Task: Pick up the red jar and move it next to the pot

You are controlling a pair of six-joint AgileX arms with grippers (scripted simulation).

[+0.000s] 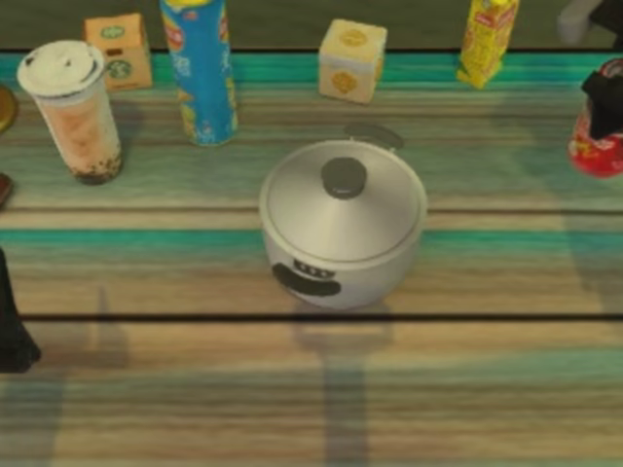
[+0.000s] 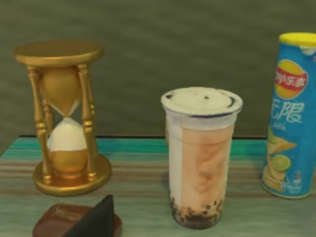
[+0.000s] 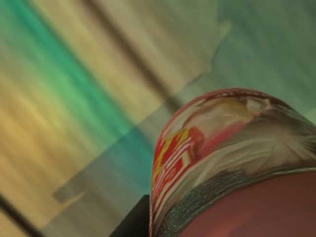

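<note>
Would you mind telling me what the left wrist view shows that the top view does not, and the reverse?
Only the left wrist view shows the gold hourglass whole. Only the top view shows the pot mid-table, the red jar at the table's right edge under the right gripper, two small boxes and a yellow carton. Both show the bubble tea cup and the blue can.

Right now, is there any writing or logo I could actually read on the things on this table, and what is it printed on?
"无限" in white characters: on the tall blue can, under a red and yellow round logo that reads "Lay's乐事", its first letter partly cut.
Green round logo on the small orange box: too blurred to read.
Yellow carton, cream box, red jar label, pot black mark: print unreadable.
Milk tea cup: none.
</note>
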